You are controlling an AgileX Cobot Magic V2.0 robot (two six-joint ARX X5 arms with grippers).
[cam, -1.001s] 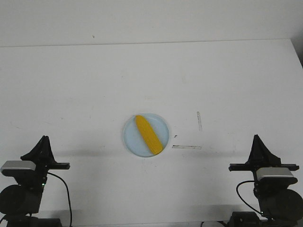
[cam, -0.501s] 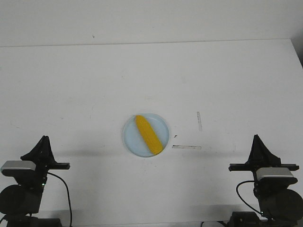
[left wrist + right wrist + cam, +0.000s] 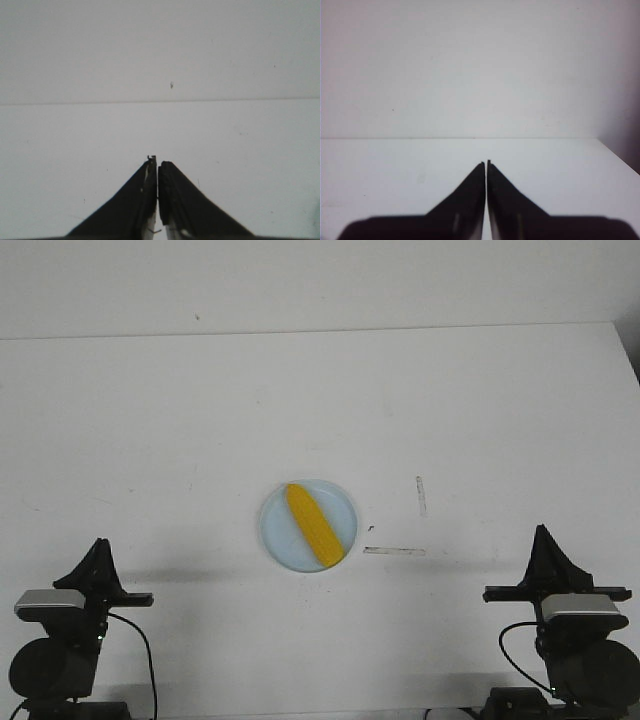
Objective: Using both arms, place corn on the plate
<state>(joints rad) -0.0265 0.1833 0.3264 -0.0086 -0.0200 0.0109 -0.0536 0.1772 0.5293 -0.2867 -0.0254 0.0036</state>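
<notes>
The corn (image 3: 311,524) is seen lying on the plate (image 3: 275,530), just below the centre of the front frame. The cob runs diagonally, from upper left to lower right, its lower end reaching the plate's lower right rim. It is touched by neither gripper.

The plate is set flat on the white table (image 3: 200,420), roughly midway between the two arms.

The left gripper (image 3: 98,545) is found in the lower left corner of the front frame, well apart from the plate. It is clenched on nothing: in the left wrist view its fingers (image 3: 172,200) are pressed together, with only a thin seam between them and only bare table past the tips.

The right gripper (image 3: 542,532) is placed in the lower right corner, likewise well apart from the plate. It is also clenched and empty: in the right wrist view its fingers (image 3: 470,200) meet along a narrow line.

Two faint streaks (image 3: 395,551) are seen on the table just right of the plate, one horizontal, one nearly vertical above it. A small dark speck (image 3: 197,316) is visible on the wall near the top of the frame.
</notes>
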